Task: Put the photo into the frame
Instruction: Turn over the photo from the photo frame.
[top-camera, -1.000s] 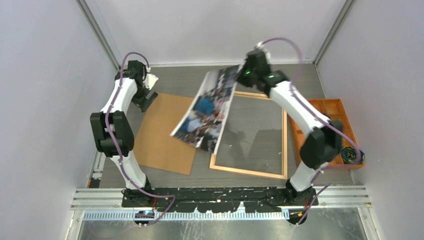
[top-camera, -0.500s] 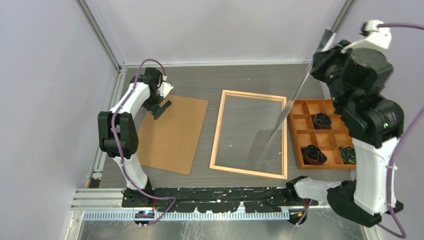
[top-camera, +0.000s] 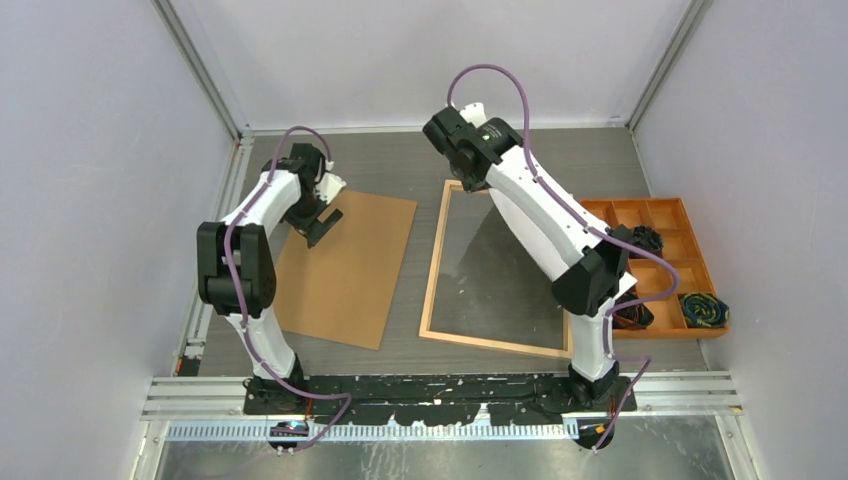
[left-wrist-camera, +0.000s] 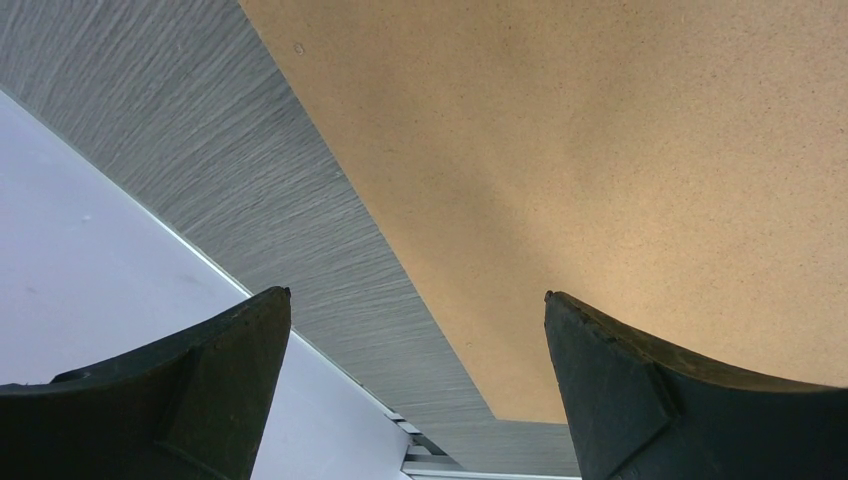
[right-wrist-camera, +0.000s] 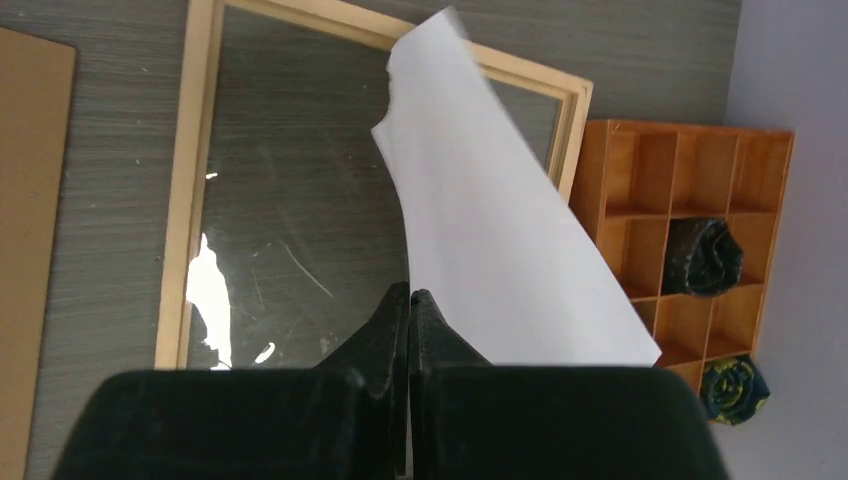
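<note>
Right gripper (right-wrist-camera: 410, 292) has its fingers pressed together on the far edge of the photo (right-wrist-camera: 490, 250); the sheet rises away from the claw, curled, white side to the wrist camera, printed side not seen; it hangs above the right half of the frame (right-wrist-camera: 193, 150) and partly covers the nearer corner of the orange tray (right-wrist-camera: 690, 131); whether any part of it touches the frame cannot be told; frame lies flat on the grey table (top-camera: 400, 165), between the brown board (top-camera: 345, 270) and the tray, apart from both; right arm runs from its base at the near edge up to a raised elbow over the frame's right rail, then reaches far and leftward, wrist above the frame's far rail; left gripper (left-wrist-camera: 416, 293) gapes wide with nothing between the fingers, held over the board's far-left edge where board meets table; left arm bent at the elbow, forearm stretched toward the far side; dark rolled bundles (right-wrist-camera: 702, 255) sit in some tray compartments.
</note>
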